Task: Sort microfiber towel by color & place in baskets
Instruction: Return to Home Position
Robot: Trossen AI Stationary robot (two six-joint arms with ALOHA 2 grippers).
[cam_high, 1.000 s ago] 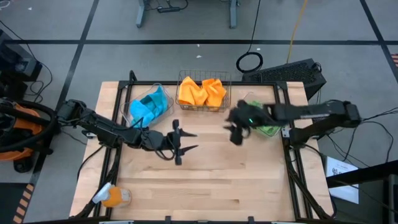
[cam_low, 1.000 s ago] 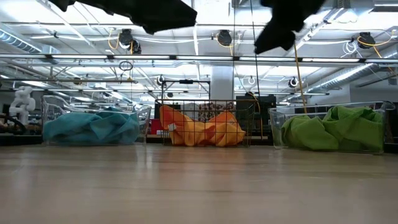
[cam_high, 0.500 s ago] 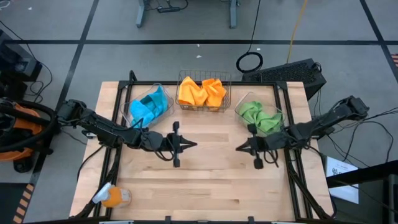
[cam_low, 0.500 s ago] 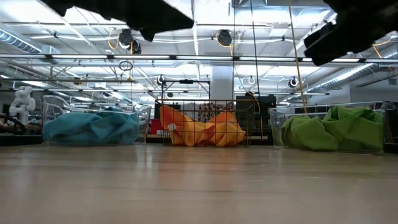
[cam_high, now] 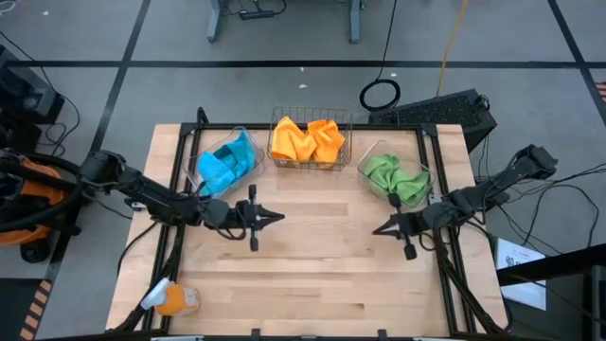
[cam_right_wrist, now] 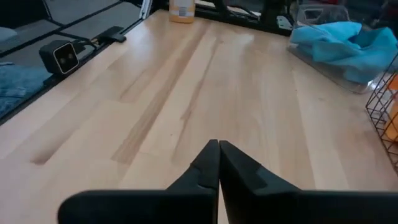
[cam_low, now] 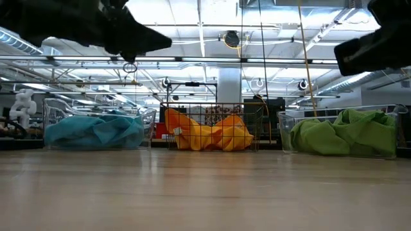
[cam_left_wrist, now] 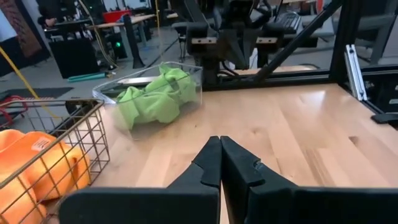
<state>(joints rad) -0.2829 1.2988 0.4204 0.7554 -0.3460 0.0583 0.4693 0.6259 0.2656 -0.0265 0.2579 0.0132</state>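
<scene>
Three baskets stand along the table's far side. A clear bin (cam_high: 227, 159) at the left holds blue towels (cam_low: 95, 131). The copper wire basket (cam_high: 309, 142) in the middle holds orange towels (cam_low: 207, 135). A clear bin (cam_high: 396, 177) at the right holds green towels (cam_left_wrist: 158, 98). My left gripper (cam_high: 276, 217) hovers shut and empty over the table's middle left. My right gripper (cam_high: 377, 229) hovers shut and empty at the middle right, its fingertips (cam_right_wrist: 217, 147) pressed together above bare wood.
A white-capped bottle (cam_high: 170, 300) lies at the table's near left corner. A small camera (cam_right_wrist: 64, 56) sits at the table's near edge. Bare wood (cam_high: 322, 265) spreads between the arms and toward the near edge.
My right gripper has swung away from the green bin toward the table's right and near edge and has shut. My left gripper has shut and drawn back toward the table's left. The towels in the baskets have stayed still.
</scene>
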